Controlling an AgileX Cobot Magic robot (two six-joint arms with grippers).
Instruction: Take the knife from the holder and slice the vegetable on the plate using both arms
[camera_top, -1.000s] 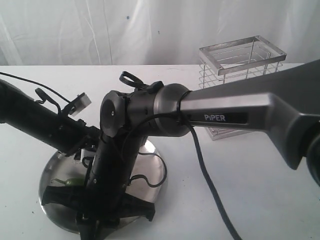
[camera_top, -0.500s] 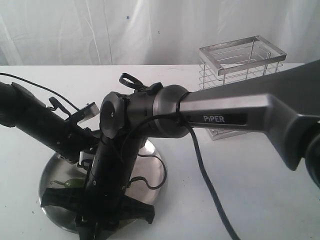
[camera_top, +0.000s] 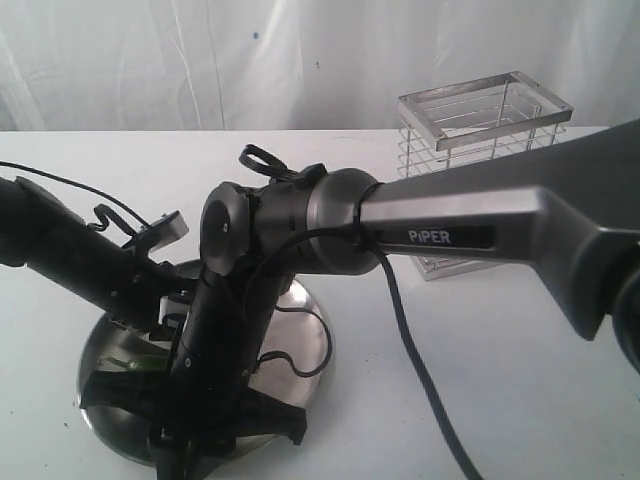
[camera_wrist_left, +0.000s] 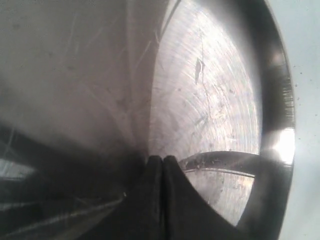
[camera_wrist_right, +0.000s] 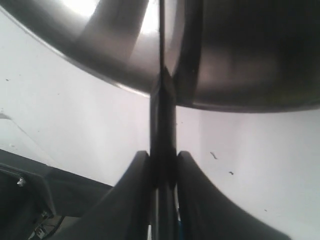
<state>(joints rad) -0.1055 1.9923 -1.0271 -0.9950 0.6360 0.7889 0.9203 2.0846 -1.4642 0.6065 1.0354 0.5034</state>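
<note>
The round steel plate (camera_top: 105, 345) lies at the front left of the white table. Only a sliver of the green vegetable (camera_top: 130, 366) shows on it, beside my left arm. My left gripper (camera_wrist_left: 162, 160) is shut, pads together with nothing between them, its tips low over the plate's scratched surface (camera_wrist_left: 210, 100). The grey right arm (camera_top: 440, 235) reaches across and down to the plate's near edge. There my right gripper (camera_wrist_right: 163, 155) is shut on the black knife (camera_wrist_right: 162, 100), whose blade points edge-on over the plate's rim (camera_wrist_right: 100, 65). The chrome wire holder (camera_top: 485, 130) stands at the back right.
A black cable (camera_top: 415, 370) hangs from the right arm across the table in front of the holder. A white curtain (camera_top: 200, 60) closes off the back. The table's white top (camera_top: 520, 380) spreads to the right of the plate.
My left arm has swung lower and further over the plate, shading the green vegetable. The right arm and the knife have stayed put.
</note>
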